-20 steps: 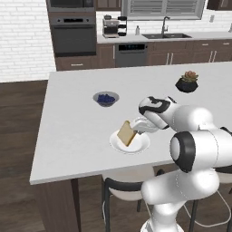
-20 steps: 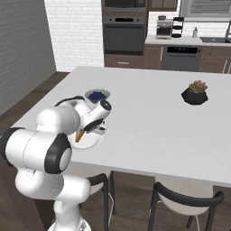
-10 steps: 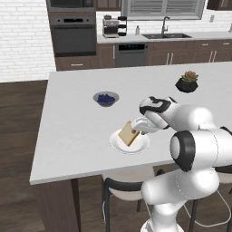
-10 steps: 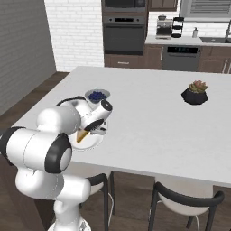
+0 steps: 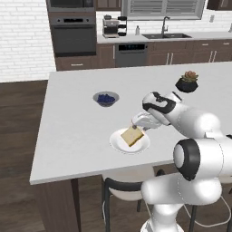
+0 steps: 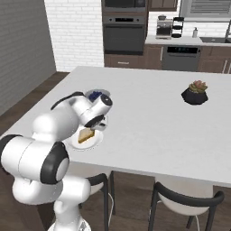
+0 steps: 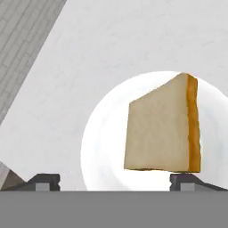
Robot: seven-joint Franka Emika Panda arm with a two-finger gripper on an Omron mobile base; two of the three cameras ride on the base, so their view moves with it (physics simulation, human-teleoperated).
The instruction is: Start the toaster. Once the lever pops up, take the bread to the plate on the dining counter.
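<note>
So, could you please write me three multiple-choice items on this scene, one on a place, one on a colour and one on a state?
1. Where is the bread?
A. on the plate
B. in the bowl of berries
C. beside the potted plant

2. What colour is the top of the dining counter?
A. dark brown
B. white
C. grey

3. How do the fingers of the gripper stand?
A. shut on the bread
B. shut on nothing
C. spread wide

Answers:
1 A: the slice sits over the round white plate in all three views.
2 B: its smooth top is white.
3 C: in the hand view the two tips stand far apart below the slice.
</note>
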